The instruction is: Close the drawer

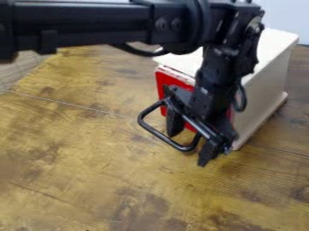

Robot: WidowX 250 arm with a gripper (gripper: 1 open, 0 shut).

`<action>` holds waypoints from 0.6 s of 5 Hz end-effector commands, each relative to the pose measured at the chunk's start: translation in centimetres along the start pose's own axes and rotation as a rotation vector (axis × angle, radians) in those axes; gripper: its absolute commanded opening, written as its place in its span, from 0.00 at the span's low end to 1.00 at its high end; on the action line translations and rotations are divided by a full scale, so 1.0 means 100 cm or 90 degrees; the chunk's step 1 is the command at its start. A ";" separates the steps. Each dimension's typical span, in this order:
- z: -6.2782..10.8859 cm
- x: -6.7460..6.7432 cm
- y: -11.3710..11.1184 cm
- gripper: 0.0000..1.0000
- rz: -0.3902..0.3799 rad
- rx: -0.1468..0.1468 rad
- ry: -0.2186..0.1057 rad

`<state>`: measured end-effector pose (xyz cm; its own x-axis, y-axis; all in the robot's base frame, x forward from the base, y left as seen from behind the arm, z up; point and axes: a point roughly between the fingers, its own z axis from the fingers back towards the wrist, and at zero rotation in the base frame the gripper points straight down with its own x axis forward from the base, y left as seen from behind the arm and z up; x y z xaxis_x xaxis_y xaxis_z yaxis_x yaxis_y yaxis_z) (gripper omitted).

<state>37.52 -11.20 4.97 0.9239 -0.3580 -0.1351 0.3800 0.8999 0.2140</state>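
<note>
Drawer [176,83] — one, one claw [193,133]

A: What sort of place is this?
B: A robot test bench, seemingly; 1 black arm [108,27] over a worn wooden tabletop [72,171]; pale wall [284,13] behind.
</note>
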 end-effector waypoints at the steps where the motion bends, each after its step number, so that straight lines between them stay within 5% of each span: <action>1: 0.003 -0.002 -0.015 1.00 0.024 -0.002 -0.010; 3: 0.006 -0.005 -0.007 1.00 0.055 0.000 -0.003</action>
<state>36.55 -11.81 3.73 0.9426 -0.3007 -0.1451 0.3273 0.9180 0.2240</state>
